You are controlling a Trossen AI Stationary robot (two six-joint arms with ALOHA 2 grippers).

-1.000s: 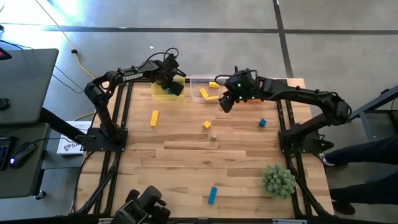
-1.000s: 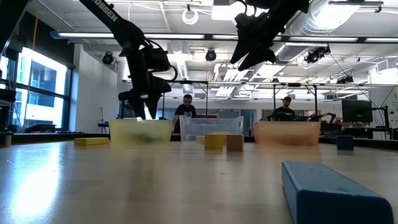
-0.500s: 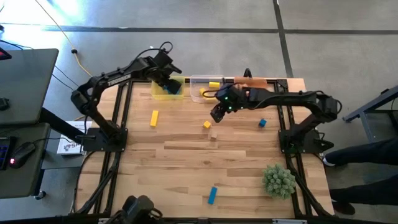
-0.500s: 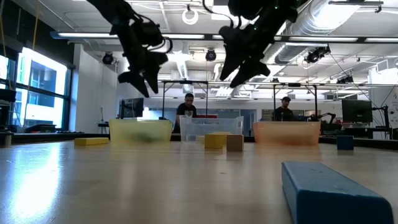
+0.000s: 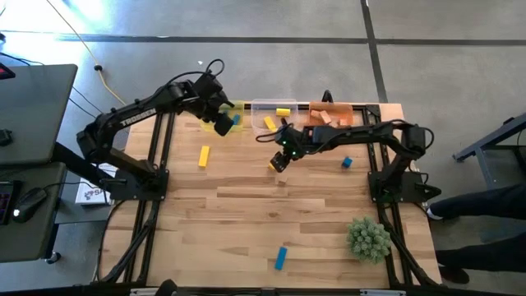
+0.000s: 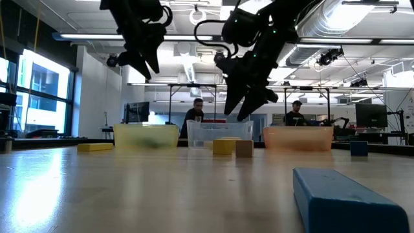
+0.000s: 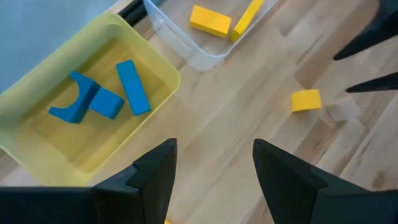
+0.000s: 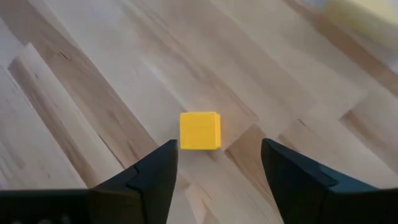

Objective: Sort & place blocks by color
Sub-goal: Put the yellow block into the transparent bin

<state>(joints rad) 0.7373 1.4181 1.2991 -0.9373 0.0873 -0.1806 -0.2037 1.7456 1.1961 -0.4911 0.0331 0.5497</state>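
- Right gripper (image 5: 278, 162) centre frame, claw wide, empty, above yellow cube (image 8: 199, 130).
- Left gripper (image 5: 222, 125) upper left, claw wide, empty, by yellow bin (image 7: 74, 81) holding blue blocks (image 7: 132, 87).

Right claw (image 5: 279, 161) moved from clear bin to above yellow cube (image 8: 199, 130); left claw (image 5: 222, 125) lifted off yellow bin (image 7: 158, 68).

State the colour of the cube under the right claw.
Yellow cube; clearest in the right wrist view.
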